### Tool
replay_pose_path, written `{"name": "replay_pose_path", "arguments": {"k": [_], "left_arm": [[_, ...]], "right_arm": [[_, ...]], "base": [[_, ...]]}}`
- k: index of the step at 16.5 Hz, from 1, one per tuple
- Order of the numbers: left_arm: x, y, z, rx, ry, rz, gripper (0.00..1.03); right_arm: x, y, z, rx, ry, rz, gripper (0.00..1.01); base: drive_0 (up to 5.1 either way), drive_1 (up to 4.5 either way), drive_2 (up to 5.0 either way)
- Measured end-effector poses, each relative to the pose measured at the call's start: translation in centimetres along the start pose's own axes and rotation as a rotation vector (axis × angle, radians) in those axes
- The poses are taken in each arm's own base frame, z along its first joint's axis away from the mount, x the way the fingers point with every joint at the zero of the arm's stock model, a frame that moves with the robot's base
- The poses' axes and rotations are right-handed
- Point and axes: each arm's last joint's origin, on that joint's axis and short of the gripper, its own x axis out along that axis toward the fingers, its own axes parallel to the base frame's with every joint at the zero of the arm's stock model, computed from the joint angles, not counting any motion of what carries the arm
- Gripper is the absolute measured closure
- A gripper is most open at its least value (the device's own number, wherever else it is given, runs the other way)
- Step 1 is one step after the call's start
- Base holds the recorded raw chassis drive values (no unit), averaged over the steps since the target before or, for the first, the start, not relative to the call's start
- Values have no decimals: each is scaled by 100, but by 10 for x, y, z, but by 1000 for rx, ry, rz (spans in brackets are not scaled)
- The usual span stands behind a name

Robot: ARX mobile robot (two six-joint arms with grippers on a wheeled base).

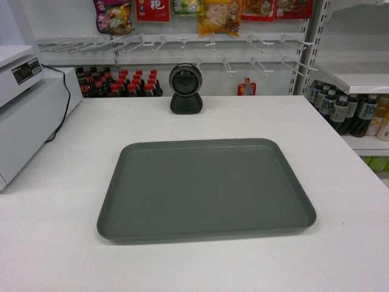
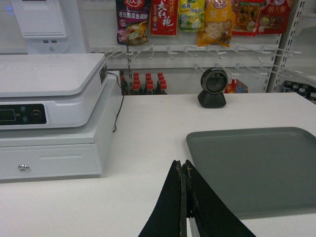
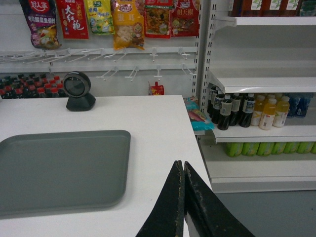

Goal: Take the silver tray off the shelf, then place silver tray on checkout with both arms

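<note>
The silver tray [image 1: 206, 188] lies flat on the white checkout [image 1: 55, 243], empty, with its long side toward me. It also shows at the right of the left wrist view as the silver tray [image 2: 256, 168] and at the left of the right wrist view as the silver tray [image 3: 59, 170]. My left gripper [image 2: 183, 165] is shut with nothing in it, above the tabletop just left of the tray. My right gripper [image 3: 183, 165] is shut and empty too, right of the tray near the table's right edge. Neither gripper appears in the head view. White shelf boards [image 3: 261, 79] stand at the right.
A black scanner [image 1: 186, 89] stands at the checkout's far edge. A white cash register [image 2: 49, 113] with a cable sits at the left. Bottles [image 3: 247, 111] fill the right-hand shelves, snack bags [image 1: 219, 15] hang behind, and grey floor [image 3: 276, 212] shows past the table's right edge.
</note>
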Motion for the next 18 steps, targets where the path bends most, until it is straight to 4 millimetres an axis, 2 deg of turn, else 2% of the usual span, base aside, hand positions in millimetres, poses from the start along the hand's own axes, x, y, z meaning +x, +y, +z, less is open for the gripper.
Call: {"name": "replay_pose_path", "arguments": {"k": [1, 8, 9, 18], "left_arm": [[0, 0, 0, 0, 0, 0, 97], [0, 0, 0, 0, 0, 0, 8], [0, 0, 0, 1, 0, 0, 5], [0, 0, 0, 1, 0, 0, 5]], "right_arm": [[0, 0, 0, -1, 0, 0, 92], [0, 0, 0, 0, 0, 0, 2], [0, 0, 0, 0, 0, 0, 4], [0, 0, 0, 0, 0, 0, 3]], "base": [[0, 0, 0], [0, 0, 0], [0, 0, 0], [0, 0, 0]]}}
